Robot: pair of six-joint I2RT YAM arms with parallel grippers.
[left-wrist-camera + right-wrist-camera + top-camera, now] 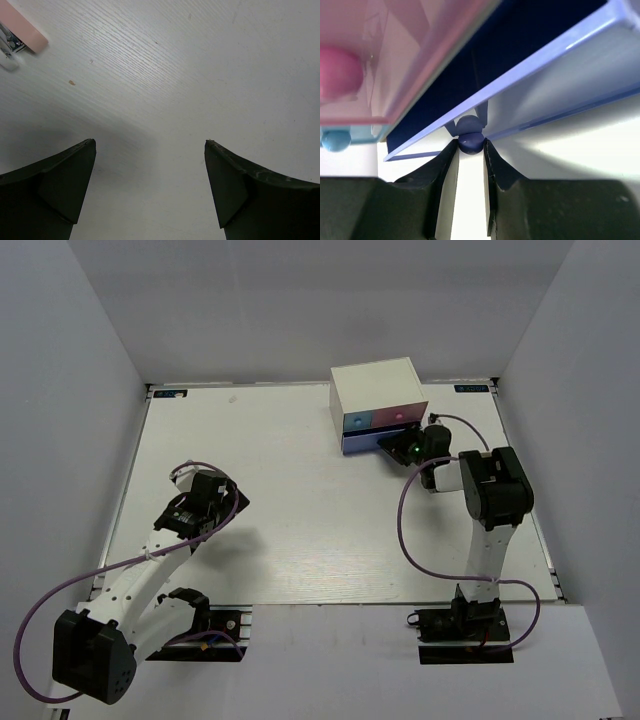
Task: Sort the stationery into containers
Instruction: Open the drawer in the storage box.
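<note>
Nearest the arm bases, the left gripper (150, 145) hangs low over the white table (200, 75). Its dark fingers are spread wide with nothing between them. At the top-left corner of its wrist view lies a pale pink piece (25, 31) with a metal part. It is probably one of the stationery items, though too little shows to tell which. No markers can be made out in any view.

Farther out on the right, the right gripper (470, 148) is pinched closed on the round knob (469, 136) of the wide blue-purple drawer (555, 65). This drawer is the bottom one in the white box (375, 385) at the far side of the table. A dark gap above the drawer front suggests it is already pulled out a little. Above it sit the pink drawer (395, 55) and, beyond that, the small blue drawer's knob (335, 140).

The step in hand looks like opening this drawer. To do it well, pull straight back toward the arm base and level with the table. Grip firmly, because the knob is small and round and could slip. The light box could drag along, so pull slowly and stop before the drawer comes free.
</note>
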